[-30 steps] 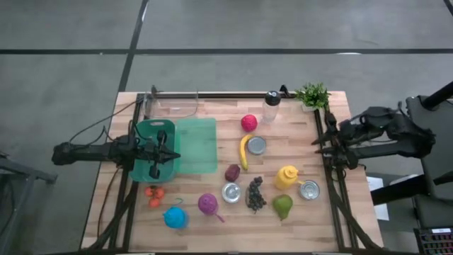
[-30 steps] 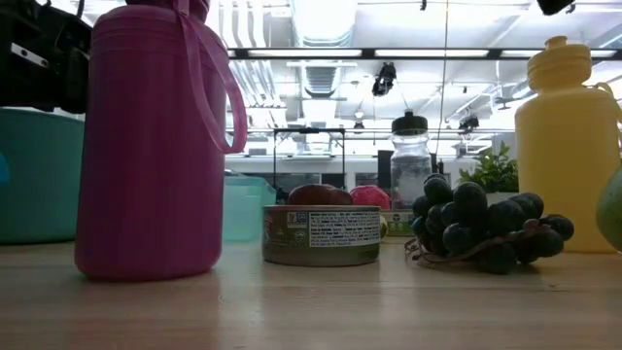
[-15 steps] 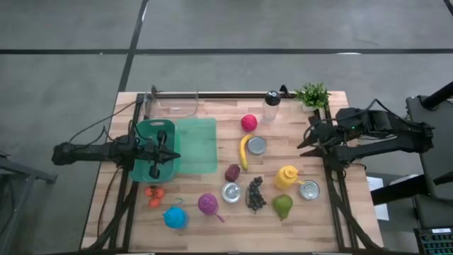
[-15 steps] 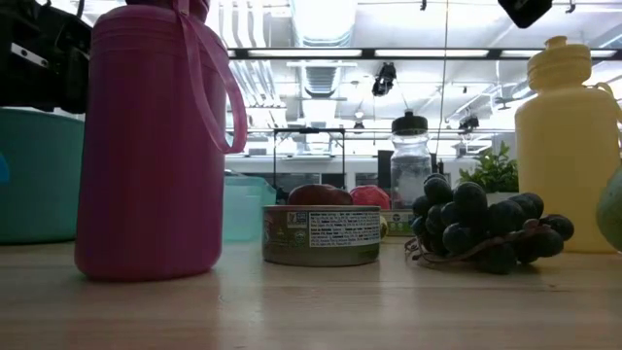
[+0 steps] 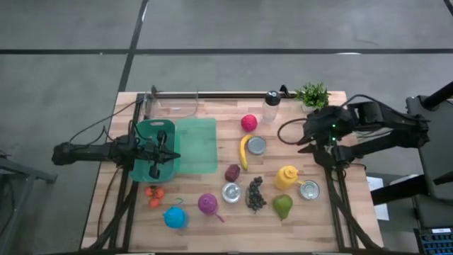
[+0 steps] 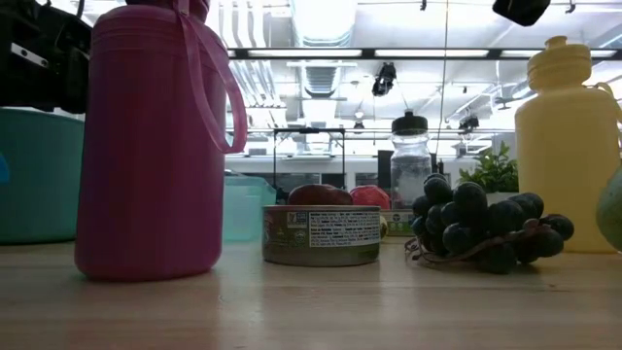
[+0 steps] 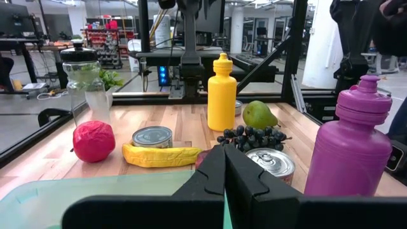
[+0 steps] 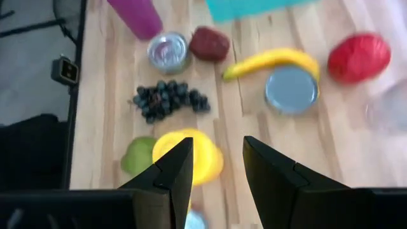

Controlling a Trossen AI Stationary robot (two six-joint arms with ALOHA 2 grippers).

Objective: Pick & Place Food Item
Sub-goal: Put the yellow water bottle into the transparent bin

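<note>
Overhead, the right tool [image 5: 303,142] hangs above the right part of the tabletop [image 5: 297,219]. Its fingers stand slightly apart in its wrist view and hold nothing. The low view shows only a dark piece of that arm, cut off at the upper right corner. The left tool [image 5: 173,154] is pinched closed and empty at centre left, over the teal bin [image 5: 141,134]. It covers much of the bin's inside, so the contents cannot be told. A green lid [image 5: 198,145] lies just right of the bin. The food lies left of and below the right tool: the banana [image 5: 244,152] near the centre beside an upright can [image 5: 256,145], the grapes [image 5: 255,193] lower down, and the pear [image 5: 283,207] below the yellow bottle [image 5: 287,177].
</note>
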